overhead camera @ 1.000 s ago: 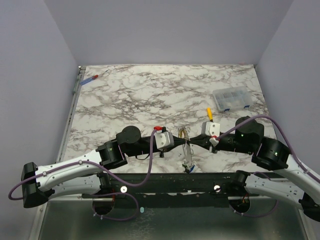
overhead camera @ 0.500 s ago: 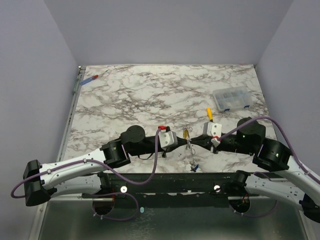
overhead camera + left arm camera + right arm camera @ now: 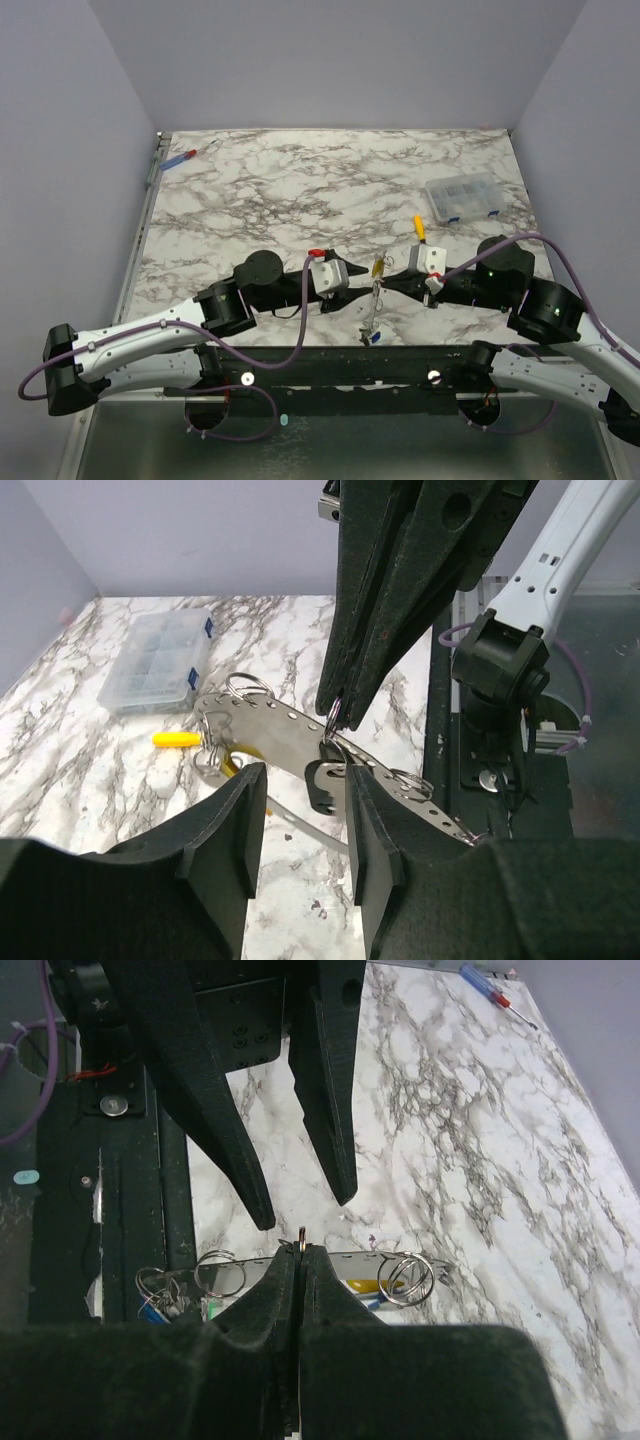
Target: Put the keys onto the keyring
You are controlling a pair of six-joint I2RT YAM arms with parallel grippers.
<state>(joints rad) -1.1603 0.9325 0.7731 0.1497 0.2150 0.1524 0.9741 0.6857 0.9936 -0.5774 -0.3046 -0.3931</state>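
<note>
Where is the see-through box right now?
In the top view, the clear box sits on the right of the table, just past the yellow-handled screwdriver.

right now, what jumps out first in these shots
The two grippers meet at the near edge of the table: the right gripper is shut on a small ring of a perforated metal strip, the left gripper open beside it. Farther back lie a clear compartment box and a yellow-handled screwdriver.

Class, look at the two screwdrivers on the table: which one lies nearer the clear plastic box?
The yellow-handled screwdriver, which lies close beside the clear plastic box without touching it. The red-and-blue-handled screwdriver lies well away in the far left corner.
</note>
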